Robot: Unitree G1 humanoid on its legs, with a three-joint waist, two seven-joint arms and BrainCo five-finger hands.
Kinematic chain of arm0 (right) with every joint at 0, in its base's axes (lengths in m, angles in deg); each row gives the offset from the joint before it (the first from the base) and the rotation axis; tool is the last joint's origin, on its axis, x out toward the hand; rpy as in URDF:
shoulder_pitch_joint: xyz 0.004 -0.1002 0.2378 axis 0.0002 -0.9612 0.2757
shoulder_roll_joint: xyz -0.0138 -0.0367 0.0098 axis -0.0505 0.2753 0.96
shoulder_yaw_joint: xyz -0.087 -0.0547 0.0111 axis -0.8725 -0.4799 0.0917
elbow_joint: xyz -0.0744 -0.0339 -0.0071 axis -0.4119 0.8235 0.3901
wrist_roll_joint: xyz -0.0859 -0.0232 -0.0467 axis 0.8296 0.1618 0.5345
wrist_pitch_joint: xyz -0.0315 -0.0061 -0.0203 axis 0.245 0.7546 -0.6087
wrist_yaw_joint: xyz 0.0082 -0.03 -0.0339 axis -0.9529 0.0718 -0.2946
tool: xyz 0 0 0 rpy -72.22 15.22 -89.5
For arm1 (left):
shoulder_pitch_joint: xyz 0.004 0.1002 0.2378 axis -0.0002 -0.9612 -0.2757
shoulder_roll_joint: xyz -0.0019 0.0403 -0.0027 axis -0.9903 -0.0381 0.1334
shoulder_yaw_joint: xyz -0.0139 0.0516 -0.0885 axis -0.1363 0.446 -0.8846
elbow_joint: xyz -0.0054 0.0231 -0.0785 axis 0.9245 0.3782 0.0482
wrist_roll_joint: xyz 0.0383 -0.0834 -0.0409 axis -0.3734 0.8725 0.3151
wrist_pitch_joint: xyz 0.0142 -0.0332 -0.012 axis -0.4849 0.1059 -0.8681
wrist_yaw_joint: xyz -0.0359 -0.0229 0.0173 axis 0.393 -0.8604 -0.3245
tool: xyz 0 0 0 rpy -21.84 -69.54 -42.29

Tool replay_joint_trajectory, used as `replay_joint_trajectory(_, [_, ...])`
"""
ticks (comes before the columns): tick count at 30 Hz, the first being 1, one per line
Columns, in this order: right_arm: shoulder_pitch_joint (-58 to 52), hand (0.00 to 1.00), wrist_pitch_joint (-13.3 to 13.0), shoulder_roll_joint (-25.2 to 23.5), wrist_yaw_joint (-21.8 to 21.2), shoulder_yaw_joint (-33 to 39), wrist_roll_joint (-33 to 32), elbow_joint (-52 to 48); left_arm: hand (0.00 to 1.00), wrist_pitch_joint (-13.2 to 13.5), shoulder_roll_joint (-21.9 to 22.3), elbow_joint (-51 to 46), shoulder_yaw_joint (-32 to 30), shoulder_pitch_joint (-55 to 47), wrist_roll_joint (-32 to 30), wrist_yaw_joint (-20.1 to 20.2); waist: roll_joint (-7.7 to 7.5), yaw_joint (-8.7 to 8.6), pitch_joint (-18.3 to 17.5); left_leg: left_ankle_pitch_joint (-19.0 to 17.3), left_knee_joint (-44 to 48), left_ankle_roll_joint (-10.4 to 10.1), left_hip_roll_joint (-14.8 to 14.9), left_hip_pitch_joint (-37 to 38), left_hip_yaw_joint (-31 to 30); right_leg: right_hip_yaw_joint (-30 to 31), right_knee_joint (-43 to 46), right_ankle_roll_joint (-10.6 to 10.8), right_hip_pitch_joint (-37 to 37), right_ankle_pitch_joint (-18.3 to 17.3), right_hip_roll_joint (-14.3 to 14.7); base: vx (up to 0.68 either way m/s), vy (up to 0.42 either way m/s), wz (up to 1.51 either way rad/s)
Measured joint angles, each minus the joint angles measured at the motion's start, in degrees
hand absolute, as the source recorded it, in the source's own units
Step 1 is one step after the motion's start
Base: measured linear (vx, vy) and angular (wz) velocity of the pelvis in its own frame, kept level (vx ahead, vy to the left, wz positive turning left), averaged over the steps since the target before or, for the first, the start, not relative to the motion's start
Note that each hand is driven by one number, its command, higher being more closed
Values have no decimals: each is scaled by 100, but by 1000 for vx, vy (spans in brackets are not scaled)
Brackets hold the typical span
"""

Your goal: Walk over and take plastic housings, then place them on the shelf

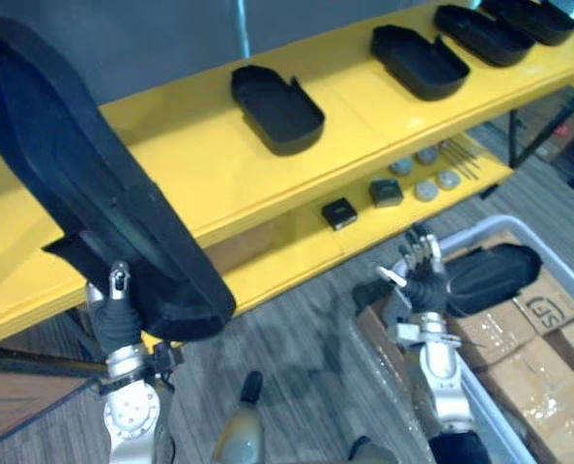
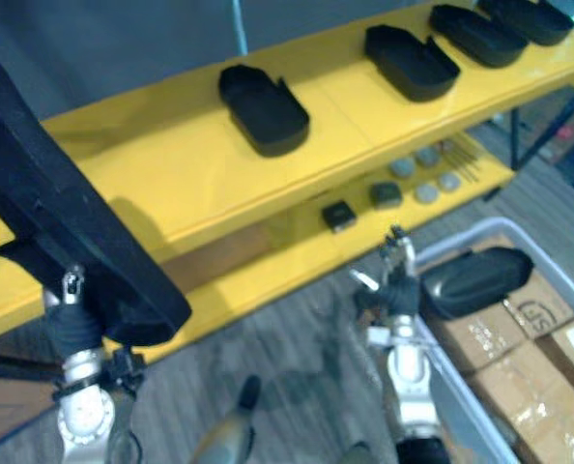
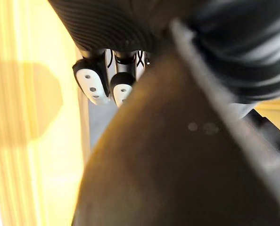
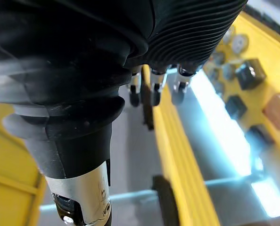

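My left hand [image 1: 116,314] is shut on a big black plastic housing [image 1: 84,184] and holds it tilted, high above the left end of the yellow shelf [image 1: 200,164]. In the left wrist view its fingers [image 3: 95,84] press against the housing's dark wall [image 3: 177,165]. My right hand [image 1: 424,278] hangs open and holds nothing, at the near left edge of a grey bin [image 1: 504,416]. Another black housing [image 1: 495,271] lies in that bin just right of the hand. Several housings rest on the shelf top, the nearest in the middle [image 1: 275,108], another further right [image 1: 419,60].
The lower shelf board carries two small black blocks [image 1: 339,213] [image 1: 386,191] and some grey discs [image 1: 425,190]. Cardboard boxes [image 1: 538,362] fill the bin under the housing. The left stretch of the shelf top is bare yellow. Grey plank floor runs between me and the shelf.
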Motion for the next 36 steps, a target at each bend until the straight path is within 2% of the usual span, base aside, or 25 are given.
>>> replay_joint_trajectory(7, [-154, 0, -24, -41, -223, -44, -2, -80, 100, 2, 28, -216, -110, -394, -174, 2, 19, 16, -25, -72, 121, 96, -62, 98, 260, 19, 184, 106, 67, -203, -173, -69, 19, 3])
replay_joint_trajectory(11, [-81, 0, -79, -116, -99, -121, -1, 1, 100, 5, -3, -343, -205, -281, -244, -8, -63, 55, -181, -164, 296, 224, -385, -71, 252, -93, 324, 153, 57, -284, -494, 32, 75, 22])
replay_joint_trajectory(14, [12, 0, -83, -238, 188, -100, 5, 14, 100, 2, -5, -345, -409, -196, -423, 11, -152, 94, -254, -318, 408, 313, -584, -89, 243, -72, 527, -22, 83, -250, -669, 99, 79, 18])
replay_joint_trajectory(15, [22, 0, -84, -255, 277, -54, 8, 14, 100, 0, -55, -350, -417, -124, -451, 44, -135, 81, -265, -322, 395, 319, -590, -19, 146, 106, 1057, -246, -97, -95, -722, 113, 69, 28])
replay_joint_trajectory(16, [35, 0, -84, -265, 304, -46, 13, 14, 100, 0, -104, -365, -419, -118, -449, 50, -144, 93, -264, -320, 372, 315, -575, 25, 133, 237, 1282, -359, -191, -22, -725, 137, 78, 25])
replay_joint_trajectory(17, [69, 0, -84, -291, 318, -19, 51, 14, 100, 0, -176, -392, -444, -124, -451, 53, -175, 87, -277, -339, 342, 340, -555, 100, 118, 361, 1575, -444, -315, 109, -734, 143, 48, 5])
replay_joint_trajectory(19, [171, 0, -89, -340, 312, 128, 199, 13, 100, -1, -353, -426, -609, -98, -451, 75, -248, 40, -330, -310, 103, 388, -490, 363, 49, 425, 2265, -529, -581, 616, -831, 166, 24, 7])
replay_joint_trajectory(20, [187, 0, -90, -339, 300, 193, 243, 12, 100, -4, -387, -430, -640, -66, -446, 77, -242, 21, -329, -303, 68, 403, -429, 413, -8, 442, 2441, -614, -663, 713, -844, 154, -64, 10])
replay_joint_trajectory(21, [201, 0, -98, -321, 290, 309, 277, 12, 100, -13, -435, -421, -672, 43, -443, 72, -169, 3, -316, -352, 24, 471, -318, 485, -87, 569, 2526, -641, -784, 144, -750, 111, -86, 12])
replay_joint_trajectory(22, [207, 0, -101, -269, 278, 422, 286, -26, 100, -30, -431, -420, -687, 172, -438, 26, -132, -17, -328, -382, 3, 450, -200, 514, -157, 598, 2300, -636, -845, -251, -536, 119, -98, 11])
replay_joint_trajectory(23, [208, 0, -102, -243, 276, 487, 286, -57, 100, -33, -427, -416, -686, 245, -430, 4, -125, -23, -326, -401, 8, 435, -148, 513, -196, 655, 2099, -632, -879, -342, -406, 47, -90, 22])
replay_joint_trajectory(24, [202, 0, -104, -204, 278, 635, 284, -153, 100, -40, -418, -399, -674, 403, -423, -12, -115, -80, -323, -437, 31, 386, -68, 469, -342, 912, 1561, -659, -918, -400, -118, 21, -146, 50])
replay_joint_trajectory(25, [161, 0, -104, -168, 290, 738, 279, -362, 100, -59, -410, -373, -634, 551, -421, -12, -113, -194, -324, -488, 128, 313, -42, 338, -518, 1276, 954, -660, -906, -395, 130, 13, -175, 64])
replay_joint_trajectory(26, [132, 0, -104, -163, 295, 790, 278, -507, 100, -76, -410, -373, -602, 604, -422, -9, -120, -243, -328, -538, 215, 245, -52, 243, -626, 1475, 598, -661, -871, -394, 242, -19, -216, 87])
replay_joint_trajectory(27, [67, 0, -108, -169, 292, 841, 277, -810, 100, -89, -442, -371, -562, 640, -422, 0, -275, -320, -387, -663, 361, 148, -137, 59, -639, 1843, -53, -487, -727, -440, 401, -38, -246, 98])
replay_joint_trajectory(28, [-29, 0, -107, -138, 286, 956, 248, -1048, 100, -90, -338, -330, -458, 596, -443, 59, -249, -367, -400, -700, 395, 165, -78, 92, -549, 1860, 21, -229, -647, -305, 466, 0, -244, 95])
replay_joint_trajectory(29, [-70, 0, -105, -119, 277, 1022, 217, -1150, 100, -91, -285, -337, -413, 541, -449, 97, -217, -350, -396, -703, 500, 181, -7, 109, -400, 1779, 95, -232, -621, -259, 450, 98, -259, 74])
replay_joint_trajectory(30, [-112, 0, -103, -33, 265, 1136, 209, -1275, 100, -90, -218, -336, -362, 415, -445, 145, -90, -292, -437, -704, 610, 11, 147, 152, -266, 1571, 231, -166, -486, -104, 494, 114, -149, 39])
replay_joint_trajectory(32, [-109, 0, -75, 89, 142, 1186, 68, -1356, 100, -102, -141, -406, -342, 306, -442, 152, 56, -247, -615, -579, 512, -228, 269, 228, -251, 1274, 241, -171, -248, -125, 634, 176, -196, 63])
replay_joint_trajectory(34, [-31, 0, -71, 185, -14, 1178, -70, -1442, 100, -109, -60, -622, -331, 276, -439, 148, 84, -206, -780, -378, 260, -212, 353, 217, -67, 1043, 196, -194, -209, -137, 695, 180, -183, 68])
replay_joint_trajectory(36, [99, 0, 85, 185, -102, 1178, -127, -1438, 100, -110, -60, -765, -260, 351, -444, 151, 95, -142, -789, -135, -17, -138, 412, 224, 313, 778, 31, -211, -68, -142, 704, 96, -75, 61])
